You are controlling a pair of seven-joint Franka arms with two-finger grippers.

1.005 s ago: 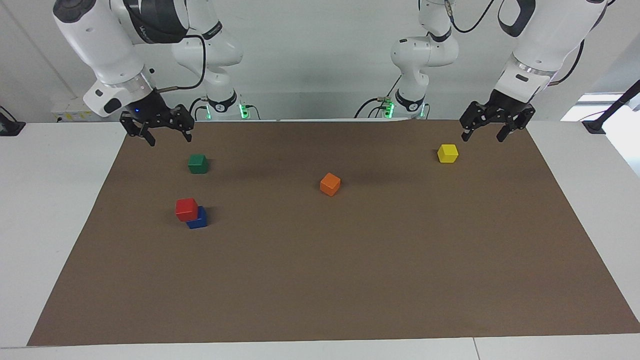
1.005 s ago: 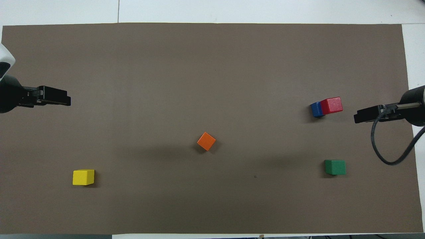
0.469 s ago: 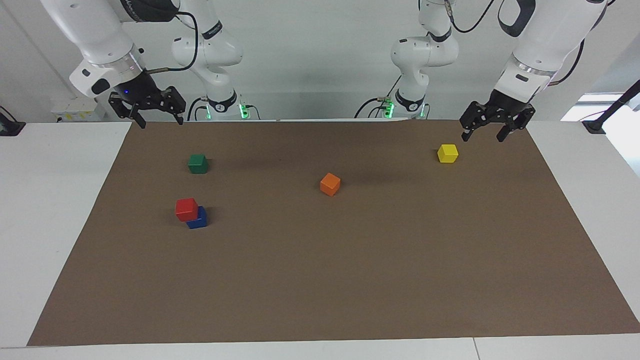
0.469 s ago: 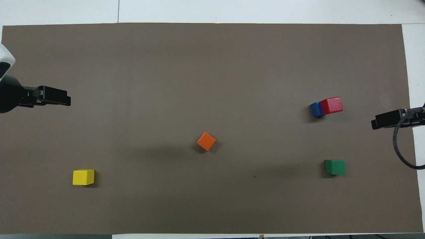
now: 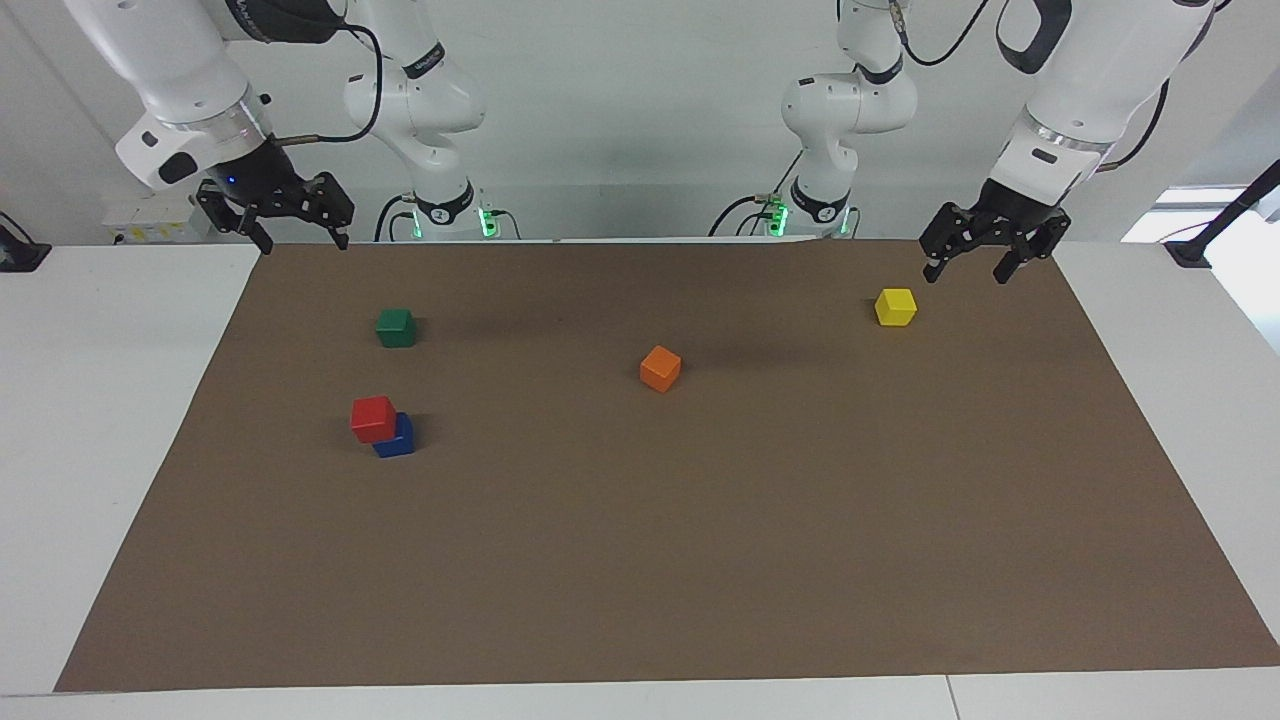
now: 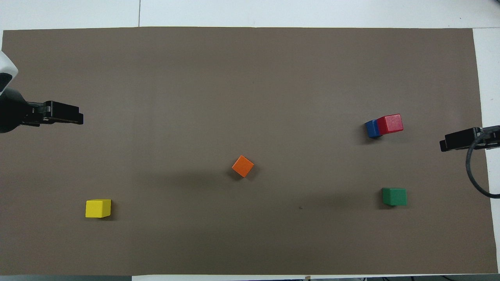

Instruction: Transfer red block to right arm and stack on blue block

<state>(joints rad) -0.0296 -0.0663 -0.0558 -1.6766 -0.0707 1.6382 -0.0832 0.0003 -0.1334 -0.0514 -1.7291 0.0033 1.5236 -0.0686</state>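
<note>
The red block (image 5: 373,418) (image 6: 390,123) rests on top of the blue block (image 5: 399,439) (image 6: 372,128), set off a little toward the right arm's end of the table so that part of the blue one shows. My right gripper (image 5: 303,243) (image 6: 457,142) hangs open and empty, raised over the mat's edge at the right arm's end, well apart from the stack. My left gripper (image 5: 965,275) (image 6: 64,118) waits open and empty high in the air, well apart from the yellow block (image 5: 895,306).
A green block (image 5: 396,327) (image 6: 394,196) lies nearer to the robots than the stack. An orange block (image 5: 660,368) (image 6: 242,166) sits mid-mat. The yellow block (image 6: 98,208) is toward the left arm's end. A brown mat (image 5: 700,560) covers the white table.
My right gripper has risen and drawn back toward the right arm's end of the table, away from the blocks. The left gripper and all blocks have stayed put.
</note>
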